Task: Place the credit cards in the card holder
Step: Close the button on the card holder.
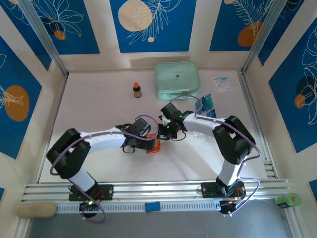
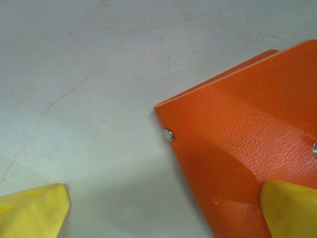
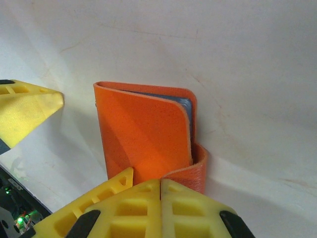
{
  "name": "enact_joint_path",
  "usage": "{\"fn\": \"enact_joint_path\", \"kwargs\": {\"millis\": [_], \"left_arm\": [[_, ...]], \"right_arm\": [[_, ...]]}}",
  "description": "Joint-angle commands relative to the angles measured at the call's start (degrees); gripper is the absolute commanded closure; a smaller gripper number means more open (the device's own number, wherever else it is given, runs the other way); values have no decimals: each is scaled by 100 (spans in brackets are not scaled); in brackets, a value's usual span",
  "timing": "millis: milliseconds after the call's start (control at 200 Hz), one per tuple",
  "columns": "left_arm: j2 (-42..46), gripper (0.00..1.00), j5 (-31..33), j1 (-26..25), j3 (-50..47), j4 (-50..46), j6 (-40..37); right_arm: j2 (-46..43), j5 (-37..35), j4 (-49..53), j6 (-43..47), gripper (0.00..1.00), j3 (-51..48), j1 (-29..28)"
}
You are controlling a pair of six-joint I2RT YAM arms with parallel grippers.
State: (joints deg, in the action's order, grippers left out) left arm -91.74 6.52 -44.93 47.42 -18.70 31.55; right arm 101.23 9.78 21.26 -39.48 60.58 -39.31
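Card holder: the orange-red card holder [image 1: 154,146] is seen near the middle of the white table [image 1: 99,99], between the two gripper heads.
Holder, right wrist view: one flap is raised and the lower flap is curled up at its right corner. A blue-grey card edge [image 3: 184,103] is tucked behind the raised flap.
Holder, left wrist view: grained orange leather is shown lying flat on the table, with a small metal snap button [image 2: 169,135] close to its left edge.
Left gripper: the left gripper [image 2: 163,198] is spread wide. One yellow finger [image 2: 32,213] is held over bare table, and the other is laid over the holder's lower right part. Nothing is clamped.
Right gripper: the right gripper [image 3: 161,184] is closed, its yellow fingers pressed together at the holder's near edge. Whether any leather is pinched between them cannot be told.
Credit cards: a small stack of teal-blue credit cards [image 1: 208,105] is lying behind the right arm's forearm, just off the front right corner of the case and well apart from the holder.
Mint-green zip case: the mint-green zip case [image 1: 177,79] is placed at the far middle of the table.
Bottle: a small brown bottle [image 1: 137,89] is stood upright just left of the case.
Paper slip: a white paper slip [image 1: 223,83] with blue print is lying right of the case, by the far right edge.
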Motion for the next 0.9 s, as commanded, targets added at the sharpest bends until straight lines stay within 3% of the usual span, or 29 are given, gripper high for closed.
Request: {"fn": "enact_joint_path", "kwargs": {"millis": [0,895], "left_arm": [[-250,0,297,-29,-66,-332,-90],[-226,0,322,-34,-57,-361,-81]], "right_arm": [[112,258,-131,-104,100,-68,-48],[441,34,-345,-308,100,-713,-110]]}}
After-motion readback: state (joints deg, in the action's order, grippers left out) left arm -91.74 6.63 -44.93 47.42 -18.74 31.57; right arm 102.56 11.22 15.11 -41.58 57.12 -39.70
